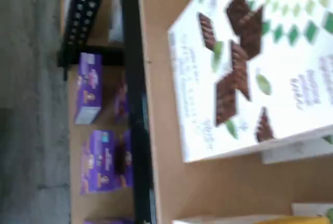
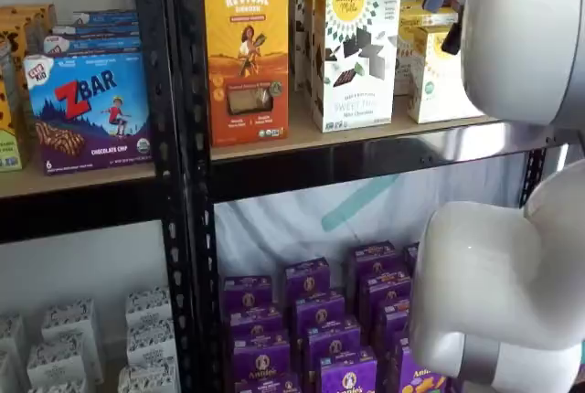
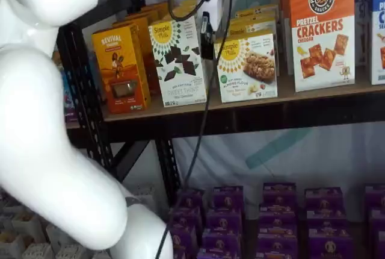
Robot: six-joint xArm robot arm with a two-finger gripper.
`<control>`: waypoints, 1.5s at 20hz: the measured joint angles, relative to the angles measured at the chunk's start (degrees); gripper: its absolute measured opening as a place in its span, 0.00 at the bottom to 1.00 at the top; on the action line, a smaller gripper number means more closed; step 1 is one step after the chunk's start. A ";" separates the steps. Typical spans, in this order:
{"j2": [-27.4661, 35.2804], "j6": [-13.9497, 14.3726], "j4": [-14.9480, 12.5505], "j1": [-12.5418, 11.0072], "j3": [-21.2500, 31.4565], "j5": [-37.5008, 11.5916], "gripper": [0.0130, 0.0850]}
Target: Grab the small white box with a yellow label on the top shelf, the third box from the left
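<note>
Small white box [image 3: 248,69] with the round yellow sun logo and a snack picture, upright on the top shelf [image 3: 313,92], upper middle of the frame in a shelf view. Also seen at the upper right in a shelf view [image 2: 439,73], partly behind the white arm [image 2: 512,274]. Just left of it, the taller white box [image 3: 178,60] printed with dark chocolate squares. Further left, an orange Revival box [image 3: 120,69]. To the right, apart from it, a pretzel crackers box [image 3: 322,30].

Gripper [image 3: 207,51] hanging from the top edge of the frame, white body above, black fingers reaching down into the narrow space between the taller white box and the small white box. Fingers seen side-on as one dark strip; apart or together, cannot tell. Nothing visibly clamped. Black cable [image 3: 204,120] looping from the gripper body and trailing down past the black shelf beam toward the lower left.

In the wrist view, tilted and blurred: the taller white box lying large across the pale board, with purple boxes [image 1: 91,86] on a lower level beyond the black beam.

Rows of the same purple boxes [image 3: 277,217] along the bottom of both shelf views. Blue ZBar box [image 2: 91,110] on a neighbouring shelf at the left.
</note>
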 joint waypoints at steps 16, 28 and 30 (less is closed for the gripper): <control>10.45 0.29 -9.37 4.45 -4.87 -5.54 1.00; 15.17 3.54 -16.46 7.77 -9.89 0.69 1.00; 15.53 3.84 -16.93 8.04 -10.37 1.41 1.00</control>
